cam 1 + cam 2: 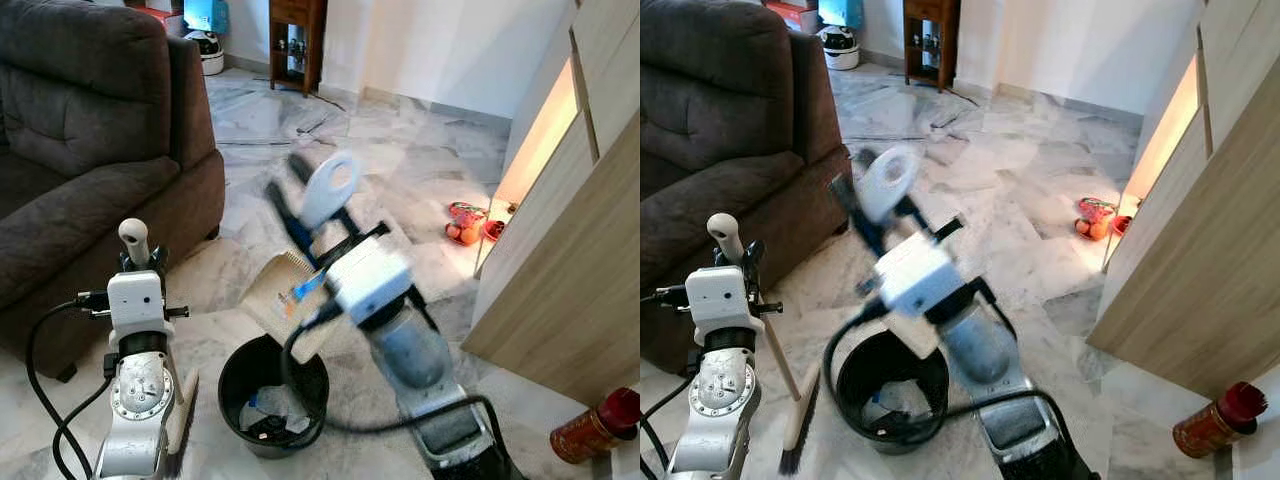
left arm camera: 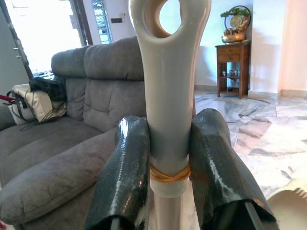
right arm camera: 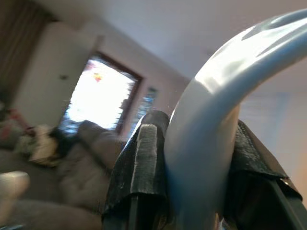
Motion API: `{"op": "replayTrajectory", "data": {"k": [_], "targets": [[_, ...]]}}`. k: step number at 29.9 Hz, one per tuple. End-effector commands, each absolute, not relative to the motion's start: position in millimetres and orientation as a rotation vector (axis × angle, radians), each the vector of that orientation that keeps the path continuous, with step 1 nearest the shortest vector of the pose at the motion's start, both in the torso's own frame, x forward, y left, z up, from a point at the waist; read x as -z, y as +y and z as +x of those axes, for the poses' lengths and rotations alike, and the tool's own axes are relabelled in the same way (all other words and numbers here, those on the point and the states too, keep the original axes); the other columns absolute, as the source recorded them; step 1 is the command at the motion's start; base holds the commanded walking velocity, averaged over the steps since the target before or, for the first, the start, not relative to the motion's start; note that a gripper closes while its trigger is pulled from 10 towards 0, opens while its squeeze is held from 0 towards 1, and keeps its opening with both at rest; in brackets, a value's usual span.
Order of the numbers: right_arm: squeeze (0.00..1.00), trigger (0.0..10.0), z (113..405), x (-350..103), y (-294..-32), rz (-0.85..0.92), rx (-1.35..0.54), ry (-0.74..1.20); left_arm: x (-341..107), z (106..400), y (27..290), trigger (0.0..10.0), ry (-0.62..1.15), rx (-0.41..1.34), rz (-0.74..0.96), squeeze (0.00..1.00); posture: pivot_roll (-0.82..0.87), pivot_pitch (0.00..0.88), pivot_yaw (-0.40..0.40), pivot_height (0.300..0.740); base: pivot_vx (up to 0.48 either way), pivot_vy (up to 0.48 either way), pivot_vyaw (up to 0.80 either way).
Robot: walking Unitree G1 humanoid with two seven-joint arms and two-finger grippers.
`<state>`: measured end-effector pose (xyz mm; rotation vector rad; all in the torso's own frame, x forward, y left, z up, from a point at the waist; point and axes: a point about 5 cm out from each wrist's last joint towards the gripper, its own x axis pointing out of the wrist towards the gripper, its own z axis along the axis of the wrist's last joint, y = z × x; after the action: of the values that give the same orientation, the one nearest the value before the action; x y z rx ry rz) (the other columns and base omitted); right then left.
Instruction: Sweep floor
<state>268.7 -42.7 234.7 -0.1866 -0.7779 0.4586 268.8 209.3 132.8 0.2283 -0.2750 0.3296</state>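
Head left view: left gripper (image 2: 168,158) pinching broom handle (image 2: 169,81); right gripper (image 3: 194,163) clamping dustpan handle (image 3: 216,110) above bin (image 1: 272,395).

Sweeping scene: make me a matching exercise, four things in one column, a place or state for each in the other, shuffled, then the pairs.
Things:
1. broom handle
2. dustpan
3. black bin
4. red canister

Places or states:
A. on the floor by the wooden cabinet
B. clamped upright in the left gripper
C. tilted above the bin, its handle in the right gripper
D. on the floor with litter inside

Pairs: 1-B, 2-C, 3-D, 4-A
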Motion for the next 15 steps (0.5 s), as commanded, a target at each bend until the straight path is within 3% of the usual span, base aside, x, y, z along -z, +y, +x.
{"op": "replayTrajectory", "data": {"k": [1,9,15], "targets": [[0.00,10.0,276.3,-249.0,-56.3,-0.203,-0.376,-0.830,-144.7,271.9,206.3,10.0,-0.343,-0.326,0.240,0.00,0.07,0.000,-0.056,0.740,0.000,0.000,0.00],[0.00,10.0,308.6,-244.5,-108.8,-0.322,-0.149,-0.771,-145.0,272.3,206.7,10.0,-0.346,-0.327,0.239,0.00,0.06,0.000,-0.058,0.740,0.000,0.000,0.00],[0.00,10.0,327.7,-206.8,-156.6,-0.295,0.054,-0.579,-141.6,272.5,204.3,10.0,-0.336,-0.316,0.231,0.00,0.06,0.000,-0.068,0.740,0.000,0.000,0.00]]}}
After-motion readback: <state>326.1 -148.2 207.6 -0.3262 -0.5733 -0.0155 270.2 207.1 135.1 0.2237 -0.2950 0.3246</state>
